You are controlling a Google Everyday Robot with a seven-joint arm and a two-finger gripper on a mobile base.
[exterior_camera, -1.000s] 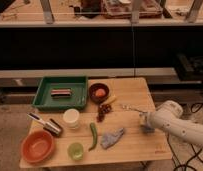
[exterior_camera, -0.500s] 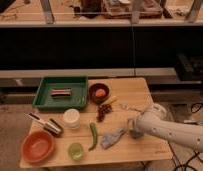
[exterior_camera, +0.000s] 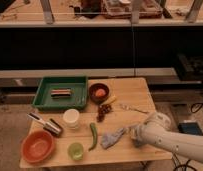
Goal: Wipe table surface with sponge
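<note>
Closing in over the last second, the gripper [exterior_camera: 130, 134] now sits at the blue-grey cloth's [exterior_camera: 111, 139] right edge, clenched or not I cannot tell, so wiping looks near.

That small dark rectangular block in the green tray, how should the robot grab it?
Likely from straight above, closing across the narrow width of the dark rectangular block: it lies flat, and the walls of the green plastic tray block sideways approaches. The gripper is beside the crumpled blue-grey cloth, near the front of the wooden table.
</note>
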